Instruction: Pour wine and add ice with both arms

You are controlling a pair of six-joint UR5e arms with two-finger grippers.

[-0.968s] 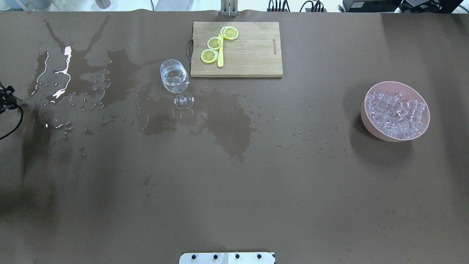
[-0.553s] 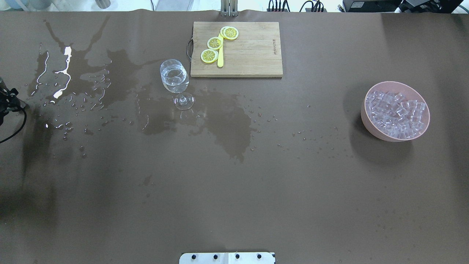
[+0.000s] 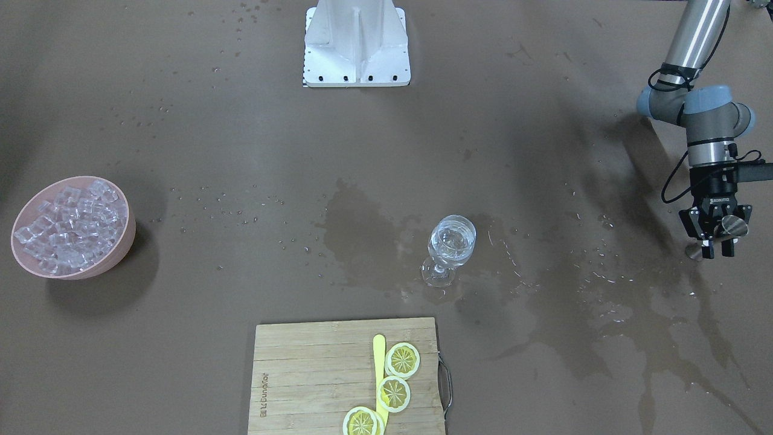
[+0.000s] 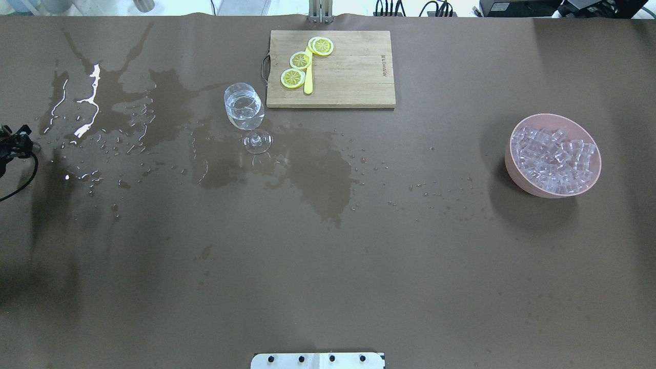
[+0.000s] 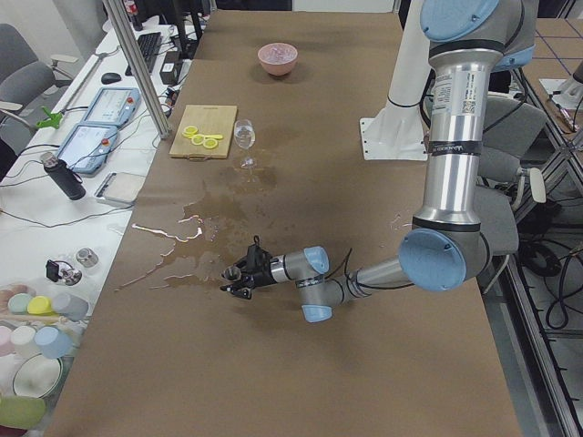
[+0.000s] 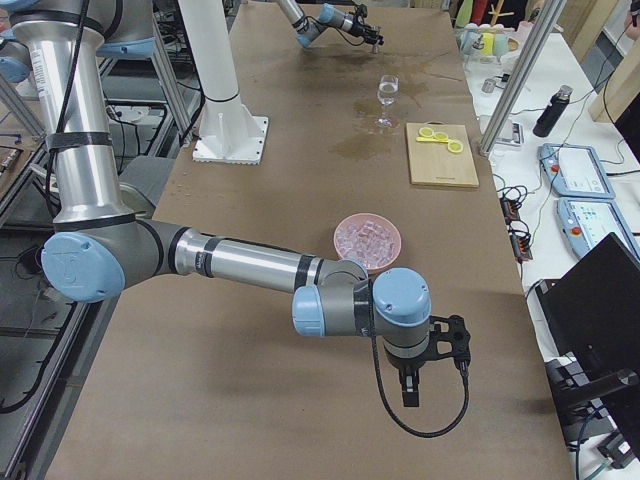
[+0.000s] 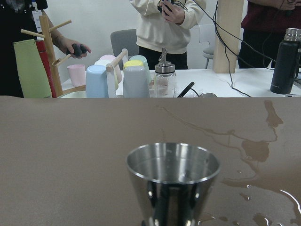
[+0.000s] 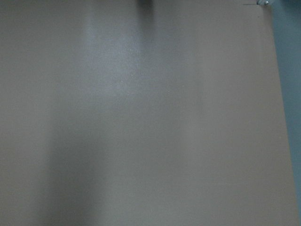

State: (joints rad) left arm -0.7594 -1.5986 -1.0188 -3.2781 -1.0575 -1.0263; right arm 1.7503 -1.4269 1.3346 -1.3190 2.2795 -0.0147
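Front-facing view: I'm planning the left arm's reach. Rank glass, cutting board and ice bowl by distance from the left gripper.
From the left gripper, letting go of a metal cup:
1. Glass, mid-table.
2. Cutting board, operators' edge.
3. Ice bowl, robot's far right.

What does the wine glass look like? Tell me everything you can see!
The wine glass is clear and see-through, with a round bowl, a thin stem and a flat round foot. It stands upright on the brown table, with dark wet stains around its foot. Clear wine sits inside. The cutting board lies close by, not touching. Only the table touches it.
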